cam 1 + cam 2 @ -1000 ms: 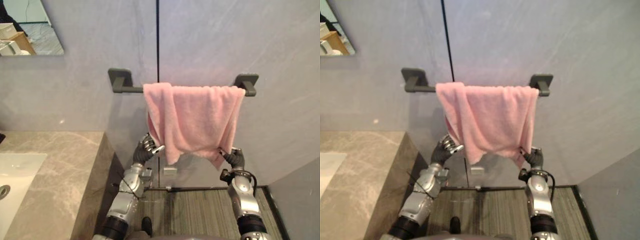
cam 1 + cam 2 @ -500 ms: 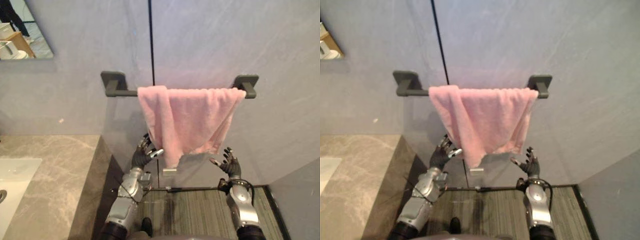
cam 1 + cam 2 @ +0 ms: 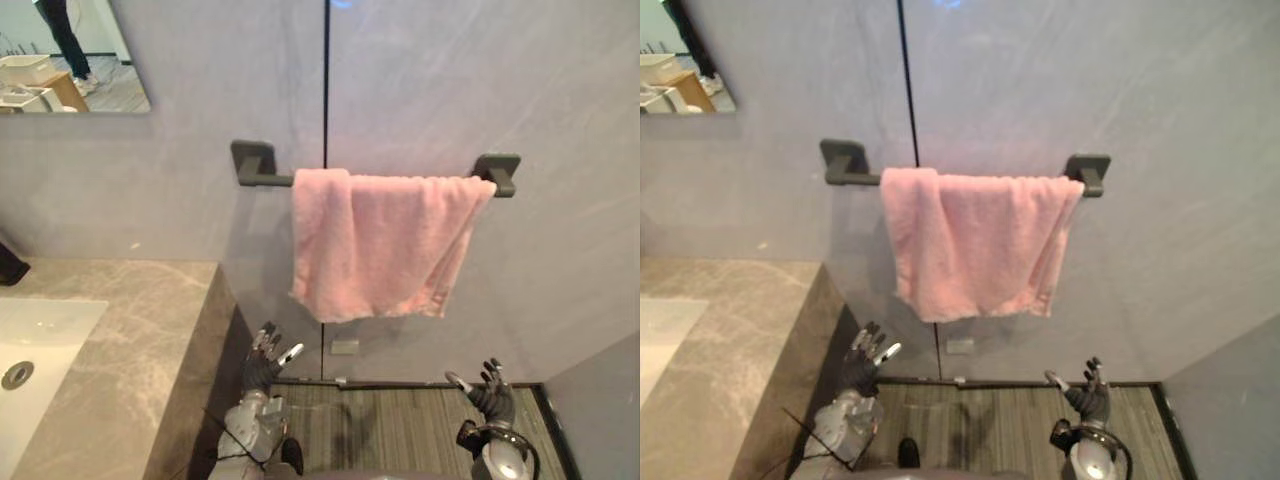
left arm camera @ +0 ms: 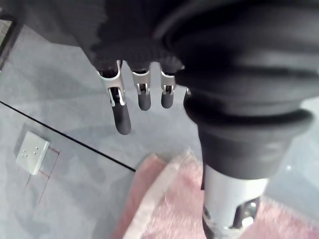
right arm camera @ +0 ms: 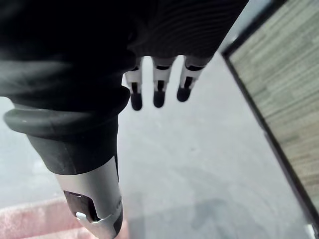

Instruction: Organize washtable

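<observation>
The pink terry towel (image 3: pixel 385 240) hangs across the dark horizontal wall bar (image 3: pixel 272 180) at frame centre, well above my left hand (image 3: pixel 262 358) and right hand (image 3: pixel 492 390). Both have their fingers spread and empty — the left is nearer.

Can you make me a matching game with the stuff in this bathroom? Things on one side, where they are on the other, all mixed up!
Things:
1. pink towel
2. mirror
3. sink
4. left robot hand

Places:
A. set into the stone counter
B. draped over the dark bar
C. open, low down below the towel
D. high on the grey wall, above the counter

Right pairs: 1-B, 2-D, 3-A, 4-C.
</observation>
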Motion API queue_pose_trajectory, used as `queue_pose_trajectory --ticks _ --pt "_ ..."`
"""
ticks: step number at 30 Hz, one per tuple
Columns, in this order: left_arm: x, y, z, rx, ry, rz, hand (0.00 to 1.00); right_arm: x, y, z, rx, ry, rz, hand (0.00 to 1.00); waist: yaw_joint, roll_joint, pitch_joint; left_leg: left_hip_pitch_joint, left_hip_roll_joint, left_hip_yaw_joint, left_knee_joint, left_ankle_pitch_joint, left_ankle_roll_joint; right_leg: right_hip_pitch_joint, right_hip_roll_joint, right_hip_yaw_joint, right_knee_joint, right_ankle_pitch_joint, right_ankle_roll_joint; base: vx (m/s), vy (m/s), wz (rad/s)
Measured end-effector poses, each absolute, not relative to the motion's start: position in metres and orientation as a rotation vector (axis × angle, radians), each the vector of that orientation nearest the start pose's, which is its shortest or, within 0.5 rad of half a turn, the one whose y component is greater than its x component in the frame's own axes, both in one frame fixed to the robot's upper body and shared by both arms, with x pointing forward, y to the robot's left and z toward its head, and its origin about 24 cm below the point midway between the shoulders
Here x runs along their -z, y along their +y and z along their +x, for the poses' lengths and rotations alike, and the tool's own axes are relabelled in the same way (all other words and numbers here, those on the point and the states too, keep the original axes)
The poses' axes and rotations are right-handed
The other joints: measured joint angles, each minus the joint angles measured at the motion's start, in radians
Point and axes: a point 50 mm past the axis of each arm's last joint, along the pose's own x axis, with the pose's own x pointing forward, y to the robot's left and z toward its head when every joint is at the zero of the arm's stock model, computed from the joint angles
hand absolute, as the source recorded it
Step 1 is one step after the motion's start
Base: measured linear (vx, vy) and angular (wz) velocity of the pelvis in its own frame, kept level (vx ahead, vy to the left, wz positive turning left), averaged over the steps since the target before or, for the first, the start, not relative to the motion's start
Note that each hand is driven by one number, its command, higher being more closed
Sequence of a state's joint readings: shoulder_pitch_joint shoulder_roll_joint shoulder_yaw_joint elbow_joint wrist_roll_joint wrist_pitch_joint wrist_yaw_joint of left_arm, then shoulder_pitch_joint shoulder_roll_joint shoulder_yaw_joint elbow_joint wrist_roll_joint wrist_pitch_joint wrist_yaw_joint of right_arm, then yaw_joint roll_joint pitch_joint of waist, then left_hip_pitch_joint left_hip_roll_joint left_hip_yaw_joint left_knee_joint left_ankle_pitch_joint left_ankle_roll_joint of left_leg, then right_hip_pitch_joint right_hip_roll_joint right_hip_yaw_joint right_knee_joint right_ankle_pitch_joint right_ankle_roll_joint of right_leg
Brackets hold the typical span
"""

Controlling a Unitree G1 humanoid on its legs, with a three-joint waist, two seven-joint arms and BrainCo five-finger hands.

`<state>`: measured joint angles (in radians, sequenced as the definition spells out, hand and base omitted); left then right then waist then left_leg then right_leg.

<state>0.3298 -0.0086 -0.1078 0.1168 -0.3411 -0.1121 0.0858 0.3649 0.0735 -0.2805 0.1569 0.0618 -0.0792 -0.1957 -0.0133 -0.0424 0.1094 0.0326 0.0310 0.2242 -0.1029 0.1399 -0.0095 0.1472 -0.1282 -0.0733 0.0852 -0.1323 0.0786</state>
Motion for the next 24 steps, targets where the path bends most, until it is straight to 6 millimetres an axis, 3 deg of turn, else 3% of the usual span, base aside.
queue_pose_trajectory --ticks 6,8,13,21,24 --pt "0.025 0.172 0.166 -0.263 0.245 -0.320 0.00 0.022 -0.257 0.129 0.767 0.271 0.019 0.00 0.001 -0.004 -0.001 0.008 -0.010 0.013 0.000 -0.001 0.001 0.000 -0.015 -0.005 0.017 -0.009 0.000 0.01 0.002 -0.01" --pt "0.012 0.186 0.166 -0.321 0.183 -0.280 0.00 0.002 -0.273 0.125 0.866 0.189 -0.014 0.00 0.003 -0.005 -0.002 0.013 -0.011 0.013 0.000 -0.001 0.002 0.003 -0.016 -0.006 0.020 -0.014 -0.002 0.02 -0.004 0.00" --pt "-0.032 0.207 0.171 -0.426 -0.020 -0.223 0.00 -0.054 -0.288 0.126 0.963 -0.054 -0.117 0.00 0.001 -0.005 -0.004 0.016 -0.007 0.016 0.001 -0.001 0.002 0.005 -0.014 -0.007 0.018 -0.014 -0.002 0.00 0.000 0.00" --pt "-0.146 0.219 0.160 -0.517 -0.596 -0.123 0.00 -0.153 -0.266 0.142 0.914 -0.590 -0.200 0.00 0.001 -0.015 -0.027 0.034 -0.013 0.010 0.000 -0.001 0.002 0.026 -0.016 -0.011 0.017 -0.014 -0.001 0.00 0.000 0.01" --pt "-0.166 0.218 0.157 -0.523 -0.731 -0.146 0.00 -0.171 -0.255 0.149 0.847 -0.720 -0.171 0.00 0.000 -0.009 -0.039 0.035 -0.017 -0.004 0.000 -0.001 0.001 0.027 -0.016 -0.010 0.019 -0.015 0.000 -0.01 0.003 0.01"
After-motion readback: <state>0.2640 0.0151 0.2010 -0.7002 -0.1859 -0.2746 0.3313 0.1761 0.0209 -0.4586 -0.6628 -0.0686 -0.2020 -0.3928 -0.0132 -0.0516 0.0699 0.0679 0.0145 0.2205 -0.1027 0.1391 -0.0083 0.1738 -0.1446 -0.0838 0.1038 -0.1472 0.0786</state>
